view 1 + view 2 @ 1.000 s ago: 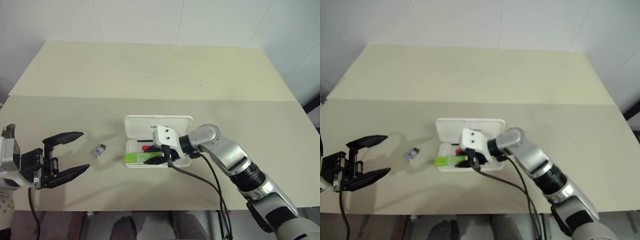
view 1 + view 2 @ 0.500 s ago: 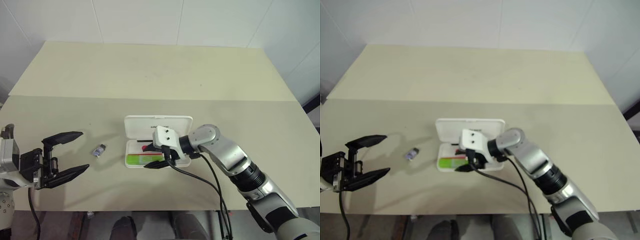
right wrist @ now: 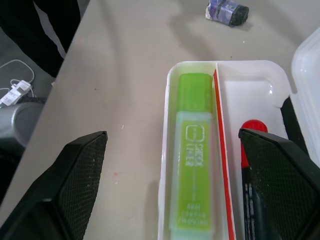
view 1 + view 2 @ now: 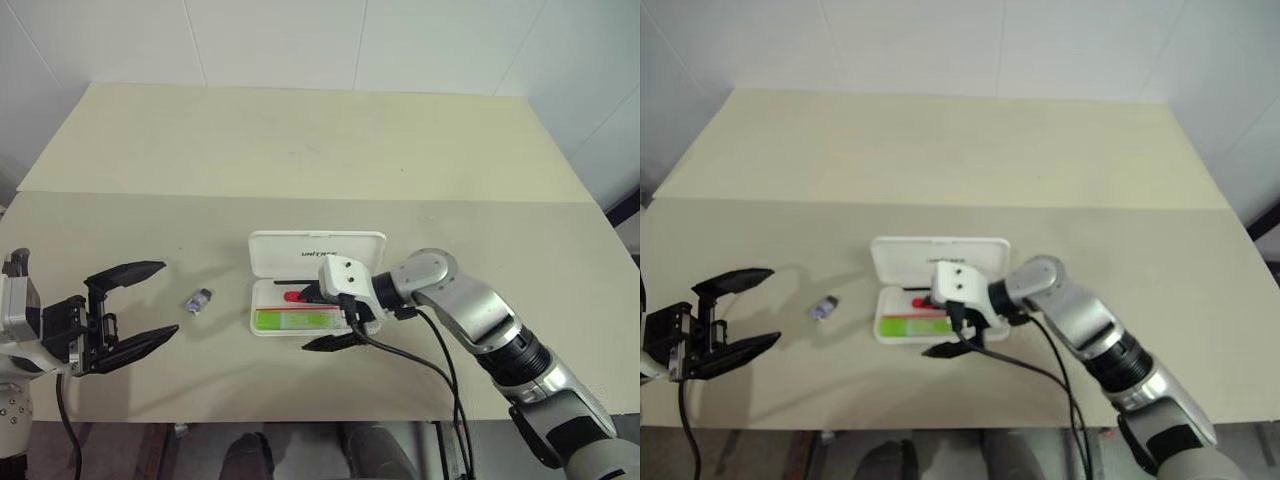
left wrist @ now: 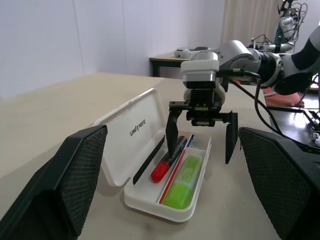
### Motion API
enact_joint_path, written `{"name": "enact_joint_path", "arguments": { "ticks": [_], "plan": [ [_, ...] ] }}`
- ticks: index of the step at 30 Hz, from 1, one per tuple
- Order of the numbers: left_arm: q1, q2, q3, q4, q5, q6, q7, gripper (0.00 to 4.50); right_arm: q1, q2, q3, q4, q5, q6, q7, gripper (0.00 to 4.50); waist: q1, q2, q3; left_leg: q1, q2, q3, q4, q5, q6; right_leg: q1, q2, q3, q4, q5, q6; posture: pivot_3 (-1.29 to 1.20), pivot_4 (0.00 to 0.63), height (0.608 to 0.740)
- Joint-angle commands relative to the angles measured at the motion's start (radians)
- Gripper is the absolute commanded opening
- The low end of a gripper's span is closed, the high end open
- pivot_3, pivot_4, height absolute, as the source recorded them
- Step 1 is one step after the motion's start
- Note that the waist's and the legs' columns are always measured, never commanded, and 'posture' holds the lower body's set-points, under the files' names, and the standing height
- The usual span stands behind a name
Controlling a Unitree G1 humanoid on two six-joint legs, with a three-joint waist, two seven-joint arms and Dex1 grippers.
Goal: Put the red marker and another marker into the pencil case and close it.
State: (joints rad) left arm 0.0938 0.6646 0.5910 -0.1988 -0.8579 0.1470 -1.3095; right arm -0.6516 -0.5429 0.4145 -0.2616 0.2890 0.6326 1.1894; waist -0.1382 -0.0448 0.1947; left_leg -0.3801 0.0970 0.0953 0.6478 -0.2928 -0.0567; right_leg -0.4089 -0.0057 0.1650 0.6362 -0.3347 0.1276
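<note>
The white pencil case (image 4: 315,280) lies open on the bench (image 4: 300,170), and the red marker (image 5: 167,161) and the green marker (image 3: 192,150) both lie inside its tray, side by side. The right gripper (image 4: 332,318) hangs just over the tray with its fingers spread wide and holds nothing. The left gripper (image 4: 135,305) is well off to the side, wide open and empty, near a small purple thing (image 4: 199,300).

I'm seeing a white pencil case (image 4: 316,252) holding a light-green marker (image 3: 192,156) and red marker (image 5: 167,162), on a beige tabletop (image 4: 300,150).
</note>
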Motion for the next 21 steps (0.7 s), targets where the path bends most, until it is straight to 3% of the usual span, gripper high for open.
{"name": "enact_joint_path", "arguments": {
  "ticks": [1,9,12,21],
  "plan": [
    [0.043,-0.063,0.006,-0.122,0.018,-0.043,0.098,4.5,0.036,-0.058,-0.145,-0.094,0.126,0.026,0.037,4.45,0.001,0.0,0.0,-0.001,0.0,0.0,0.0,0.0,0.0,0.0,0.0,0.0,-0.001,0.0,0.0,0.0,0.15,0.74],
    [0.136,-0.249,-0.095,-0.378,0.16,-0.045,0.469,4.5,0.152,-0.218,-0.338,-0.117,0.264,-0.044,0.156,4.45,0.003,-0.001,0.0,-0.004,-0.001,-0.003,0.002,-0.001,0.002,0.001,-0.001,0.0,-0.005,0.002,0.004,0.0,0.15,0.74],
    [0.177,-0.297,-0.141,-0.425,0.231,-0.032,0.588,4.5,0.183,-0.275,-0.382,-0.068,0.244,-0.084,0.16,4.45,0.004,-0.001,0.0,-0.004,-0.002,-0.003,0.003,-0.001,0.003,0.002,-0.001,0.0,-0.007,0.003,0.006,0.0,0.15,0.74],
    [0.22,-0.281,-0.146,-0.377,0.393,0.045,0.812,4.5,0.243,-0.29,-0.545,0.044,0.286,-0.146,0.113,4.45,0.006,-0.001,0.0,-0.004,-0.004,-0.002,0.004,-0.001,0.004,0.003,-0.002,0.002,-0.008,0.004,0.007,0.0,0.15,0.74]
  ]
}}
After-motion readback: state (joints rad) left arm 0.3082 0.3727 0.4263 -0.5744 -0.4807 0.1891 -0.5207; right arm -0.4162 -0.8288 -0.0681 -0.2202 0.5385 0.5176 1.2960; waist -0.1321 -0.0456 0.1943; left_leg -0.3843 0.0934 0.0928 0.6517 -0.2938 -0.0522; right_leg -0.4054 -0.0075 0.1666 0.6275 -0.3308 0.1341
